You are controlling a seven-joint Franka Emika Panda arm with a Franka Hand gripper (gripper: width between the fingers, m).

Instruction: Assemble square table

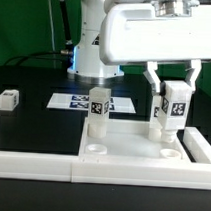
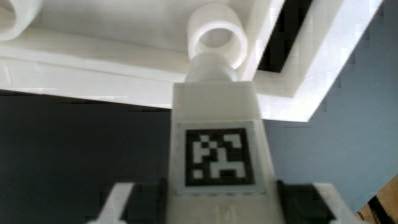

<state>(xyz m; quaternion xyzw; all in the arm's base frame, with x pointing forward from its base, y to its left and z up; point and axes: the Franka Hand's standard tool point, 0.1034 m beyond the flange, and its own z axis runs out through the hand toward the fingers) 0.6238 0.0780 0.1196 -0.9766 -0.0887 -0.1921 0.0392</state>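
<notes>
White plastic square slab (image 1: pixel 131 145) lay flat on black counter (image 1: pixel 37 125), near front, toward exterior view's right. One small white blocky tagged leg (image 1: pixel 98 105) stood upright at its far corner on exterior view's left. Second tagged leg (image 1: pixel 174 105) upright over the near right corner, clamped between pincer (image 1: pixel 173 82) fingers closed against its sides; wrist view showed its end pointing at a round socket (image 2: pixel 219 40). Seating unclear. Third leg (image 1: pixel 9 99) well apart on the counter.
</notes>
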